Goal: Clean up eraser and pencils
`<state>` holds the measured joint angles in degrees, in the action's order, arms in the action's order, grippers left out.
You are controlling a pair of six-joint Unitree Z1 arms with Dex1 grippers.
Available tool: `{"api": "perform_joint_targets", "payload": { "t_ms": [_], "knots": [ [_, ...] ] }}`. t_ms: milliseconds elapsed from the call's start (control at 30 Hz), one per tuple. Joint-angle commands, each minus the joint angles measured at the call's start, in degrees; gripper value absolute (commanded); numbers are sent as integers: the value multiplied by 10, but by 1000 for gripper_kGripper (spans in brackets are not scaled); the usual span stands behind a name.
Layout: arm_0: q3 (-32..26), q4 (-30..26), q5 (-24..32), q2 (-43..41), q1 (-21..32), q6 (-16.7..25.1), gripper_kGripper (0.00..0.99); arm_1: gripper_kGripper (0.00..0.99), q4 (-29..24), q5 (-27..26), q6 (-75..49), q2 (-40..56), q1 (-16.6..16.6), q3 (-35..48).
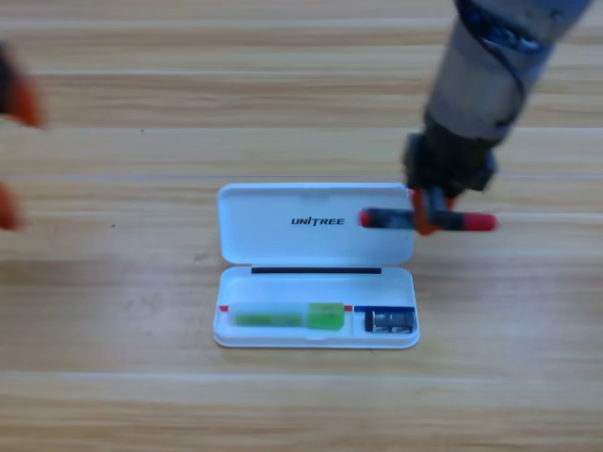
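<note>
Risk at this moment is carried mainly by the black pencil (429, 221), which is seen in the high view held level above the right edge of the open lid of the white case (316, 266). It is clamped near its middle by the right gripper (431, 215), the orange jaws closed on the barrel, with the red ends sticking out to either side.

In the tray below, the green pencil (288, 316) is already laid along the long left compartment, and the eraser (389, 321) is lodged in the small right compartment. Little bare room is left beside the green pencil, so a tight fit is judged likely.

If the black pencil is lowered while askew to the tray, one red end could be caught on the divider or the rim, and the light case could be pushed across the wooden table (113, 395). The raised lid could also be knocked shut by the gripper on its way down. If the pencil is let go too high, it could bounce out or roll off the green one.

The left gripper (13, 141) is seen only as blurred orange tips at the left edge; its jaws are wide apart.
</note>
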<state>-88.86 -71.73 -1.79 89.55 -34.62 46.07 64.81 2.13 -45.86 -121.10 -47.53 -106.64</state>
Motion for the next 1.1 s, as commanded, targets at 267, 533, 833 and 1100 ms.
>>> {"api": "perform_joint_targets", "payload": {
  "t_ms": [267,533,833,1100],
  "knots": [
    [130,48,42,-47,102,-10,990,0,38,-5,28,-160,-81,-134],
    [149,57,45,-47,102,-16,990,0,40,3,30,-188,-83,-152],
    [180,78,52,-39,102,-29,990,0,40,4,32,-188,-81,-153],
    [198,93,57,-35,102,-32,990,934,40,0,42,-150,-81,-144]
  ]
}}
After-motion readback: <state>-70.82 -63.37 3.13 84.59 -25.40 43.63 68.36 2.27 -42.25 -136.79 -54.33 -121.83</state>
